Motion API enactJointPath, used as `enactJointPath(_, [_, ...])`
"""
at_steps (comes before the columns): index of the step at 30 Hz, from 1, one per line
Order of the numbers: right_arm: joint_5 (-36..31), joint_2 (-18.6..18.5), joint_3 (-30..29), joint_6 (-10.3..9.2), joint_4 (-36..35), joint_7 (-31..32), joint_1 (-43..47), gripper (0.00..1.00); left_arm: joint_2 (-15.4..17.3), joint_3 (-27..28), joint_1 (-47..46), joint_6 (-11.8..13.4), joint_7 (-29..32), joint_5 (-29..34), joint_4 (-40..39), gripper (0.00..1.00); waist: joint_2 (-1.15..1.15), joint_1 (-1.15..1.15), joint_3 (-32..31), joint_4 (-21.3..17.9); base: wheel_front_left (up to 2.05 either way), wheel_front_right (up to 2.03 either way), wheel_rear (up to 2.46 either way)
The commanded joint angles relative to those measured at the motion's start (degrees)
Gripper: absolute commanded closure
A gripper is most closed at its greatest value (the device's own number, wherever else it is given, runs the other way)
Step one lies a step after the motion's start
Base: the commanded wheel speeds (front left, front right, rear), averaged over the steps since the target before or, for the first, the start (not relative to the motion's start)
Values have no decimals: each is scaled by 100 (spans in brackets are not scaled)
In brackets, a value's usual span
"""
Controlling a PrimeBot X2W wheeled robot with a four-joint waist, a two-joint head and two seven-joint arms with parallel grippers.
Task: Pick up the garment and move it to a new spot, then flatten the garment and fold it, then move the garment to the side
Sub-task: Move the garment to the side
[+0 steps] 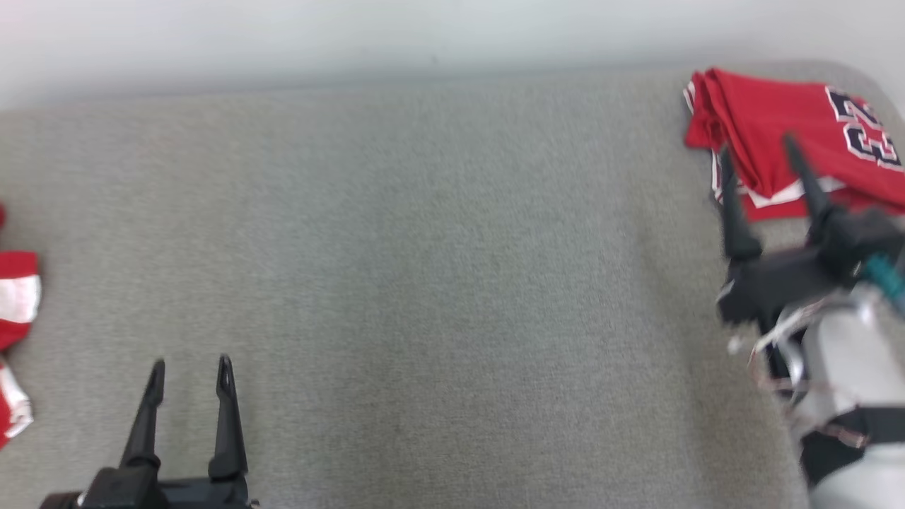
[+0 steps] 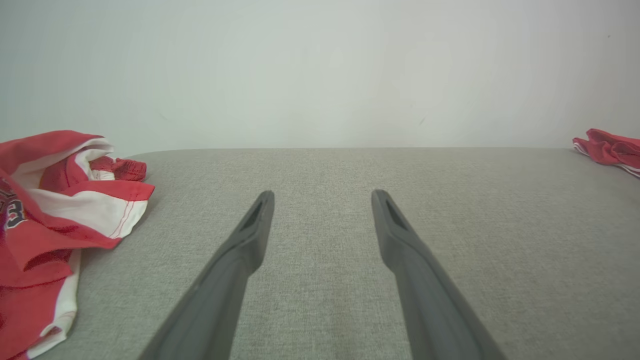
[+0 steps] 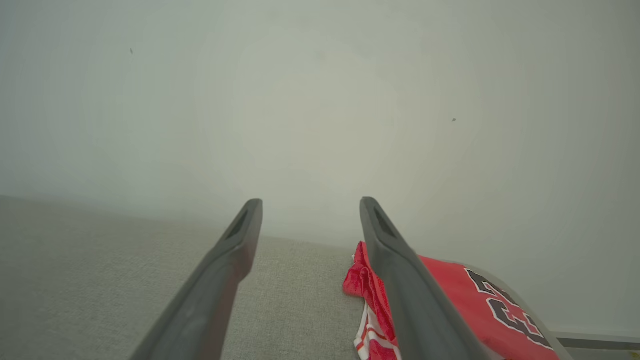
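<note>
Tabletop [image 1: 438,268]: covered in grey woven cloth; a pale wall [image 1: 424,35] is seen behind it.
Garment [image 1: 778,113]: red, lying folded at the far right corner of the tabletop. White edging and striped trim are noted along its near side, and dark white-outlined numerals on its top face.
Garment, other views: seen low beside the right finger in the right wrist view [image 3: 450,285] and at the far right edge in the left wrist view [image 2: 607,150].
Right gripper [image 1: 755,147]: blurred in the head view, its fingers drawn across the garment's near edge. Contact cannot be told.
Right jaws: spread apart, nothing grasped; in the right wrist view [image 3: 311,202] wall, tabletop and the garment's edge are seen between them.
Left gripper [image 1: 191,364]: at the near left, over bare tabletop, well apart from the garment.
Left jaws: released and empty, as confirmed in the left wrist view [image 2: 322,195].
Crumpled cloth [image 2: 75,210]: red and white, heaped at the left edge [image 1: 18,297], untouched by either gripper.
</note>
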Motion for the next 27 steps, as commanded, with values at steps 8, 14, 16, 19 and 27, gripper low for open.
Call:
enactJointPath(8, [-16, 692, -330, -11, -728, -11, 1512, 0, -45, 0, 292, 79, -7, -66, 255, 0, 0, 1, -723, 348, 0, 0, 0])
enactJointPath(14, [-118, 1083, -453, -11, -1092, -11, 2219, 0, -48, -16, 375, 140, -7, -150, 320, 0, 0, 1, -866, 367, 0, 0, 0])
enactJointPath(16, [-202, 1213, -475, -11, -1227, -12, 2462, 0, -50, -57, 424, 184, -7, -193, 348, 0, 0, 1, -926, 361, 0, 0, 0])
enactJointPath(19, [-216, 1321, -447, -11, -1419, -11, 2804, 0, -49, -153, 463, 255, -7, -242, 355, 0, 0, 1, -1010, 362, 0, 0, 0])
enactJointPath(27, [-150, 1442, -362, -11, -1629, -11, 3492, 0, -48, -209, 538, 262, -7, -269, 555, 0, 0, 1, -1169, 287, 0, 0, 0])
